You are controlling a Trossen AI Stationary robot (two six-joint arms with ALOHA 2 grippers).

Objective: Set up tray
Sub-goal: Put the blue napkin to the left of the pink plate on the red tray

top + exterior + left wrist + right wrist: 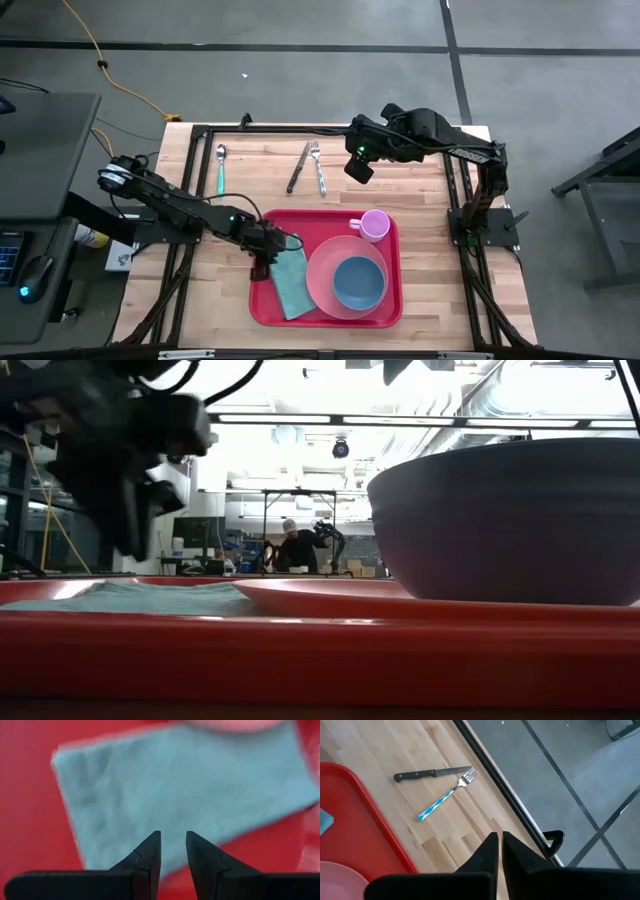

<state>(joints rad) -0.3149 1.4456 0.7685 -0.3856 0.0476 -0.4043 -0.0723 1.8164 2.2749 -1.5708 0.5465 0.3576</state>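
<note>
The red tray (268, 305) lies on the near middle of the table. On it are a teal napkin (290, 283) lying flat at its left side, a pink plate (318, 262) carrying a blue bowl (358, 283), and a pink cup (374, 224) at the far right corner. My left gripper (262, 266) hovers over the napkin's (175, 785) left edge, its fingers (173, 840) a little open and nothing between them. In the low view it (130, 510) hangs clear above the napkin (150, 598). My right gripper (358, 168) is shut (499, 840) over the table's far side.
A fork (318, 167) and a knife (298, 168) lie side by side on the wood beyond the tray, close to my right gripper; they also show as fork (445, 797) and knife (430, 773). A spoon (221, 168) lies far left. Bare wood surrounds the tray.
</note>
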